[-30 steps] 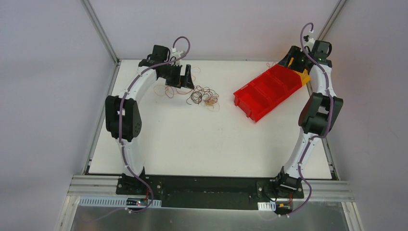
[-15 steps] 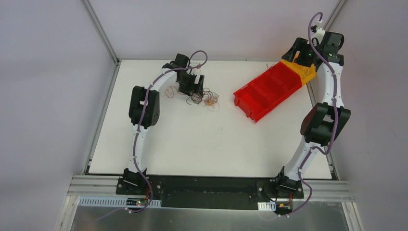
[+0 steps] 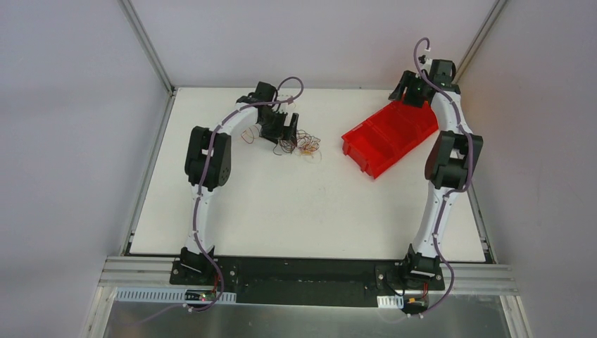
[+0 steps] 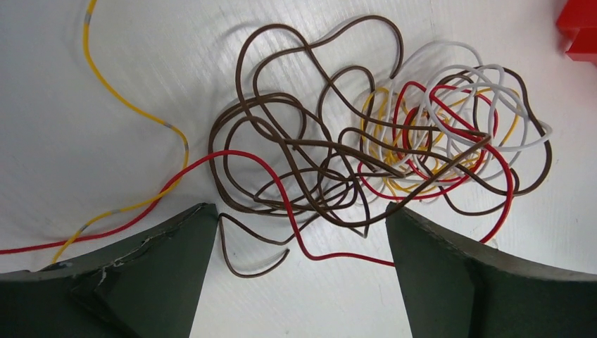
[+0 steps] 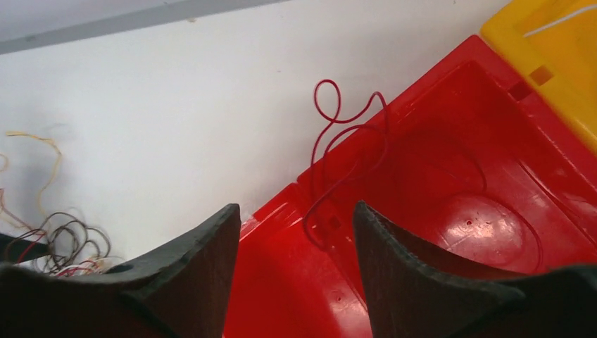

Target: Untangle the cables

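Observation:
The cables [image 4: 394,141] are a curly tangle of brown, red, yellow and white wires on the white table; the tangle also shows in the top view [image 3: 301,144]. My left gripper [image 4: 299,232] is open and low at the tangle's left edge, also seen from above [image 3: 285,132]. A brown loop end and a red strand lie between its fingers [image 4: 141,274], which grip nothing. My right gripper [image 5: 296,218] is open and empty above the red bin [image 5: 457,183], far from the tangle. A separate thin red wire [image 5: 386,130] hangs over that bin's rim.
The red bin [image 3: 380,144] lies slanted at the back right. A yellow bin [image 5: 556,63] adjoins its far end. A yellow wire [image 4: 184,144] trails left from the tangle, and loose strands [image 3: 246,135] lie left of my left gripper. Walls close off the back.
My left arm came down to the tangle's left edge over the last second and is still moving slowly. My right gripper swung left from the yellow bin to above the red bin's far end.

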Robot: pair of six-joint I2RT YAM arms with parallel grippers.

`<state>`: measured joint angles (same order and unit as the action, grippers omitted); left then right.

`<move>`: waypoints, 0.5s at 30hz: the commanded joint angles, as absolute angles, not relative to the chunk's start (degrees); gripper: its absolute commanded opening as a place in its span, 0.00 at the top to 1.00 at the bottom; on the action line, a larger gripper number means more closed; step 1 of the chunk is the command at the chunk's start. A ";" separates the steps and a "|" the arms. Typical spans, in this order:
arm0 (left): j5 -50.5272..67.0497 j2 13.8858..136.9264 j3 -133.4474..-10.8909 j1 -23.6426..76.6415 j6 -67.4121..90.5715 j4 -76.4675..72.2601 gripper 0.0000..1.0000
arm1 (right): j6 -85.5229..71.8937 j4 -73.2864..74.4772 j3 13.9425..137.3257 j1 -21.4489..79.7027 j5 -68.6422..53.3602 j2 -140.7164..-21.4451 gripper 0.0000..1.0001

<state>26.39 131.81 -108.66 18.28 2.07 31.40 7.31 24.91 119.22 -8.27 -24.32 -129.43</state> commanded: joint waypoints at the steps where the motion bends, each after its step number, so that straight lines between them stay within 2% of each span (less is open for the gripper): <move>1: 24.49 128.71 -104.89 17.68 1.25 34.89 0.05 | 7.32 21.87 123.98 -8.08 -19.24 -131.74 0.43; 3: 24.31 127.94 -104.06 17.42 1.15 34.89 0.05 | 8.17 21.92 123.23 -8.17 -16.67 -132.10 0.51; 7: 24.43 125.83 -101.84 15.78 0.87 34.89 0.06 | 9.04 21.26 120.64 -9.65 -12.52 -131.34 0.85; 8: 24.48 125.09 -101.19 15.24 0.69 34.87 0.06 | 8.16 21.07 120.09 -10.31 -13.17 -130.80 0.90; 11: 25.11 123.20 -99.29 13.78 0.53 34.89 0.06 | 6.71 20.08 117.61 -12.06 -15.58 -128.32 1.00; 15: 26.09 122.36 -98.33 12.40 -0.97 34.89 0.06 | 8.95 18.88 114.18 -12.56 -15.34 -127.15 1.00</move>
